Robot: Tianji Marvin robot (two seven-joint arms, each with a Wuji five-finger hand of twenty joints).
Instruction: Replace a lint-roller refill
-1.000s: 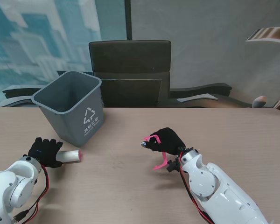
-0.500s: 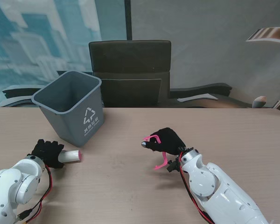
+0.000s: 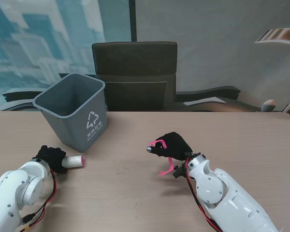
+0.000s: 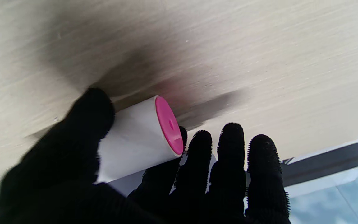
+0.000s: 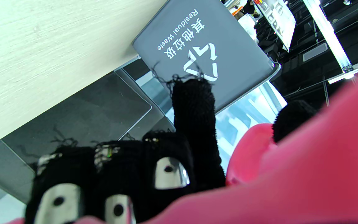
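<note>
Left hand [image 3: 52,158] curled around white refill roll [image 3: 73,161] near the table's [image 3: 135,203] left edge, thumb on one side, four fingers [image 4: 231,155] on the other, pink end cap [image 4: 168,125] poking clear toward the table's middle. Grip looks partial, more cradle than clamp; roll appears to rest on the wood. Right hand [image 3: 171,145] closed on the pink lint-roller handle [image 3: 166,166], held well above the table near its centre, bare metal fingertip showing. Grey waste bin [image 3: 75,111] standing beyond the roll, toward the far left corner.

Likely risks: smooth round roll slipping or rolling out of a loose hold on lifting; spindle and core misaligned when brought together, jamming the refill.
</note>
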